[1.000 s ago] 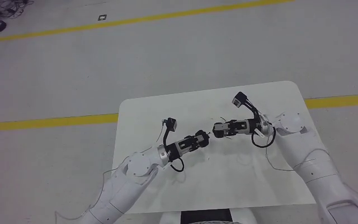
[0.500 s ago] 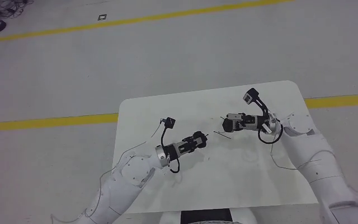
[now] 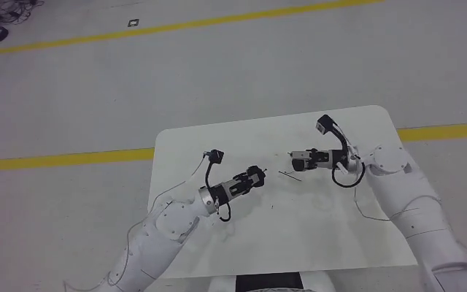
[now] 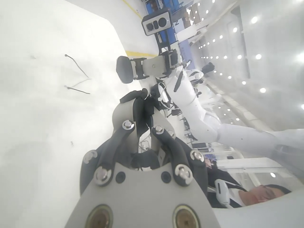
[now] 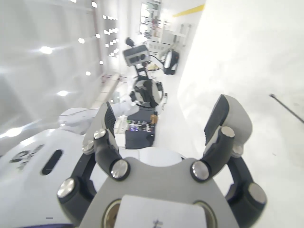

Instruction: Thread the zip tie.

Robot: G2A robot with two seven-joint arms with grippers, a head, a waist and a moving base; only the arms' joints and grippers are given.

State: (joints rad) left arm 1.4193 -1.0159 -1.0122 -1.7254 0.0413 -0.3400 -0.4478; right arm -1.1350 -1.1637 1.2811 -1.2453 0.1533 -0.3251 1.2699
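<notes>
Zip tie [image 3: 290, 175] flat on table [image 3: 219, 146], loose, apparently unthreaded; left gripper [image 3: 259, 172] near one side of tie, pressed together, seemingly holding a small dark zip tie piece; right gripper [image 3: 293, 156] near other side, spread wide; grasping the loose tie and threading judged yet to do.

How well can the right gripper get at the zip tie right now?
Probably yes: the right gripper is open beside the zip tie, which lies free on the table, and the left gripper sits clear.

We see a grey floor [image 3: 241, 80], yellow lines [image 3: 190, 25] at twelve, nine and three o'clock around the white table [image 3: 321, 241].
</notes>
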